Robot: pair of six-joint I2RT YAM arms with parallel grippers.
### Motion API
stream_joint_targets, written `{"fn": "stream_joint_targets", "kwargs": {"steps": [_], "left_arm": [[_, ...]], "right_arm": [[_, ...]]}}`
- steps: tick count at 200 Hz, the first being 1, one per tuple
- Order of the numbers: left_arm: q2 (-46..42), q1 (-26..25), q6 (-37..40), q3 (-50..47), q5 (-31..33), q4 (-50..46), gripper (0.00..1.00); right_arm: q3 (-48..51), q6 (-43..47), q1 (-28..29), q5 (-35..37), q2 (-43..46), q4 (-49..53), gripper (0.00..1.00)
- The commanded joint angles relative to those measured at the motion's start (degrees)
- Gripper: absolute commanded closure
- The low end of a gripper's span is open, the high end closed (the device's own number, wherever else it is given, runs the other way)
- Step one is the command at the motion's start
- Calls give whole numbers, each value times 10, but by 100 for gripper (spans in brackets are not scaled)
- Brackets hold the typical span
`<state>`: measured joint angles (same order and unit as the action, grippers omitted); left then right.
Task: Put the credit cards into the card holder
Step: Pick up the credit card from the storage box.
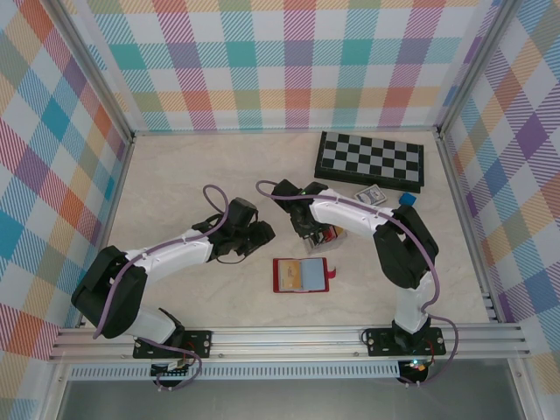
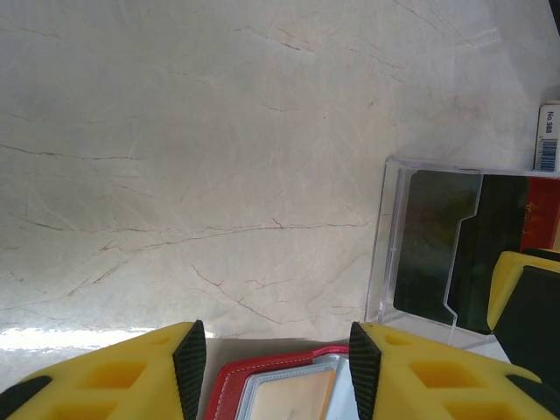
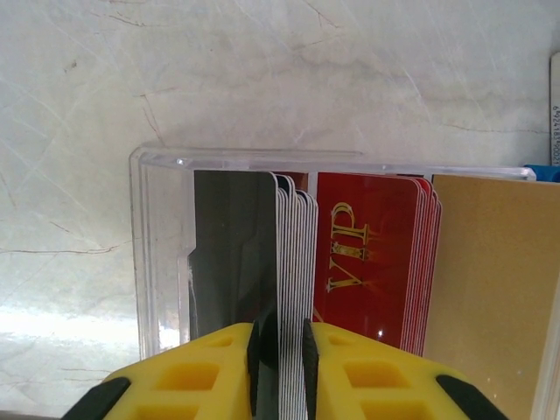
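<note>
Progress looks early: right hand [image 3: 280,337] pinches grey cards [image 3: 293,254] standing in the clear box [image 3: 162,245]; left hand [image 2: 276,350] hangs part open near the unfolded card holder [image 1: 300,275]; red cards [image 3: 376,262] wait.

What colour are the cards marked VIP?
The VIP cards are red with gold lettering; clearest in the right wrist view.

The left arm stretches forward and inward, its hand [image 2: 278,359] tipped down with the fingers standing apart. The right arm folds inward, its hand [image 3: 282,354] pinched on upright grey credit cards [image 3: 293,262].
</note>
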<state>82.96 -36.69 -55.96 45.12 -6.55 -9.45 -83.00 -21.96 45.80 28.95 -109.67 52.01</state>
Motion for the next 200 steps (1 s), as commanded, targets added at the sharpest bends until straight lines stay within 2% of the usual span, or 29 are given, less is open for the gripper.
{"fn": "stream_joint_targets", "kwargs": {"steps": [1,35,63,102,159,200], "left_arm": [[-5,4,0,-9,-4,-2,52],[-4,4,0,-8,-5,-2,52],[-2,4,0,-9,-6,-2,52],[-3,4,2,-7,-12,0,52],[-11,4,9,4,-36,18,52],[-16,6,7,10,-96,90,49]], "right_arm": [[3,-1,-1,17,21,18,81],[6,1,-2,17,29,15,88],[3,1,-2,16,31,21,89],[0,-4,-3,-9,61,30,96],[36,-27,-23,-110,134,-3,99],[103,-61,-81,-265,223,-94,100]]}}
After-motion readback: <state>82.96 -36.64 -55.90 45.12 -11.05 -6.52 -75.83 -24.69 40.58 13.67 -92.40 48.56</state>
